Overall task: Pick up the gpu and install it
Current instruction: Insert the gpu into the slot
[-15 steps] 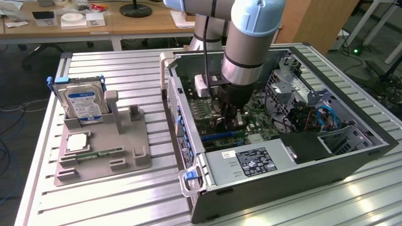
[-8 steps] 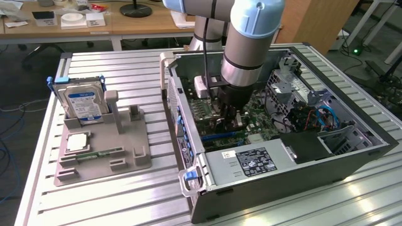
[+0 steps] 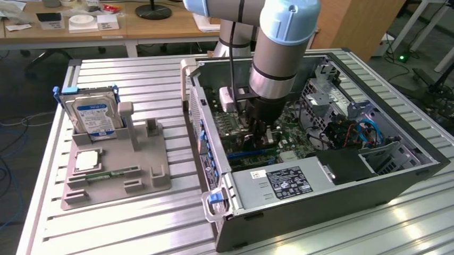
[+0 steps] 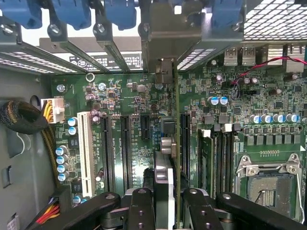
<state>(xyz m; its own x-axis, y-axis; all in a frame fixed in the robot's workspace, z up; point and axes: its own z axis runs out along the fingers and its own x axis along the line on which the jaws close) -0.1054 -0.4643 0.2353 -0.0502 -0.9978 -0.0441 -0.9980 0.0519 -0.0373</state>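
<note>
Gripper (image 4: 165,201) clamps the gpu (image 4: 165,143) edge-on over the motherboard (image 4: 120,110).

The gpu (image 4: 169,158) stands edge-on over the motherboard (image 4: 129,100), not yet slotted.

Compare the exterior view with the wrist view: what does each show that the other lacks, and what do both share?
Exterior view alone: a hard drive standing in a grey fixture on the slatted table, beside the open computer case, and the case's power supply.

Wrist view alone: a white expansion slot, the empty CPU socket, and the gpu edge-on in the tool, over the slots.

Both: the green motherboard.
</note>
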